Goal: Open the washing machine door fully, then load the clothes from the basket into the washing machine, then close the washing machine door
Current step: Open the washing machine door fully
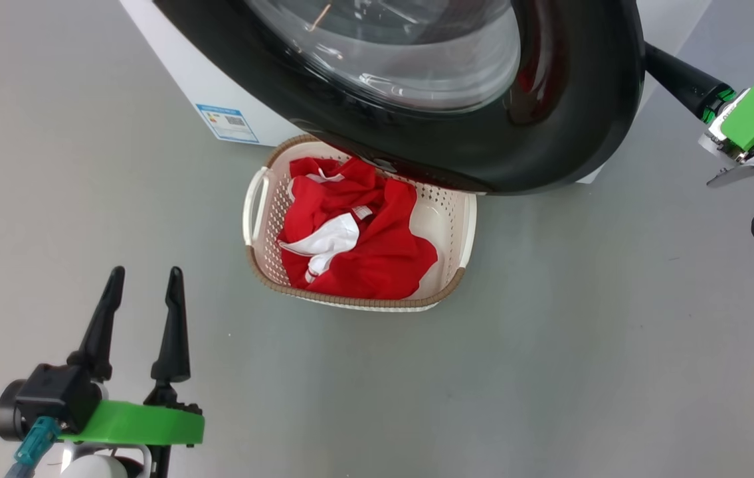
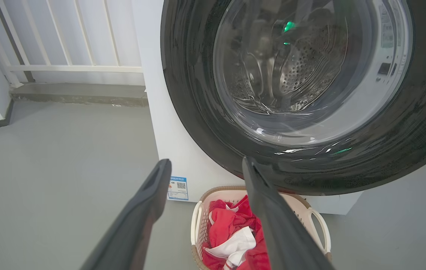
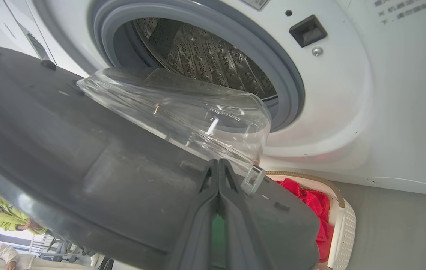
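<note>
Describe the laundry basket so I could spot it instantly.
Find the white washing machine; its big black-rimmed door stands open. Just below that door, on the grey floor, sits the basket: cream, perforated, brown-rimmed, filled with bright red clothes.

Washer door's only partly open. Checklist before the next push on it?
1. Door fully open: not ok, it stands partway and hangs over the basket.
2. Right gripper shut, at the door's inner face: ok.
3. Left gripper open, apart from the basket: ok.
4. Clothes inside the basket: ok.
5. Door's lower rim clear of the basket's rim: cannot tell.
</note>
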Motion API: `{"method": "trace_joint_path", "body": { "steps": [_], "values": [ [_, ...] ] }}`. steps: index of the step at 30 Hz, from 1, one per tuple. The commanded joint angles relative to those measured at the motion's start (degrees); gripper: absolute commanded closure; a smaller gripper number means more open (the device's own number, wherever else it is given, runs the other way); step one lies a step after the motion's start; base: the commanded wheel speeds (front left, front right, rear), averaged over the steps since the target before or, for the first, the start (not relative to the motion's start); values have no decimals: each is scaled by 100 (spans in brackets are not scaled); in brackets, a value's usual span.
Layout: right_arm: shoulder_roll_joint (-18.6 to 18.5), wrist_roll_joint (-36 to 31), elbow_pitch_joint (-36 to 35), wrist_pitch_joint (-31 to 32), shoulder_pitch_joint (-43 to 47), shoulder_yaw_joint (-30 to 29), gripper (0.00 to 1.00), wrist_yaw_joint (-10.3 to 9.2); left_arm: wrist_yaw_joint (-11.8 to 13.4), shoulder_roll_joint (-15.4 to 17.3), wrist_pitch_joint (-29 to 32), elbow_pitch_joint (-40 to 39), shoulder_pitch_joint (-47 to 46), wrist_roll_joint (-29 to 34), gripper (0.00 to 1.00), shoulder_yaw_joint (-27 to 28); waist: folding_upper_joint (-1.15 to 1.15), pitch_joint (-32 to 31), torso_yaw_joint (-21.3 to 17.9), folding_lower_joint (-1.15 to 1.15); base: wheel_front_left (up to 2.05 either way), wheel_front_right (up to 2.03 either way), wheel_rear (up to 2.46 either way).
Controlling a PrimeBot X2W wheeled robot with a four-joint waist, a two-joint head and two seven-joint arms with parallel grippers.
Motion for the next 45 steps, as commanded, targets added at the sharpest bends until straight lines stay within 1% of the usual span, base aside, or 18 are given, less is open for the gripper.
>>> {"method": "trace_joint_path", "body": {
  "steps": [1, 13, 21, 30, 45],
  "values": [
    [31, 69, -101, 54, -24, 3, 100, 9, -18, 109, -46, -120, -30, -48, 0, 194, 0, -27, 20, 0, 0, 0, 0],
    [277, 569, -106, 838, 329, -102, 100, 9, -18, 106, -46, -37, 97, -14, 0, 212, 0, -320, 48, 0, 0, 0, 0],
    [469, 687, -227, 1208, 747, -122, 100, 9, -18, 105, -46, -2, 218, 14, 0, 220, 0, -595, 54, 0, 0, 0, 0],
    [782, 748, -331, 1386, 1249, -260, 100, 9, -18, 144, -46, 21, 361, 25, 0, 207, 0, -880, 194, 0, 0, 0, 0],
    [1131, 752, -553, 1578, 2128, -584, 100, 9, -18, 183, -46, 51, 586, 35, 0, 279, 0, -1288, 669, 0, 0, 0, 0]
  ]
}}
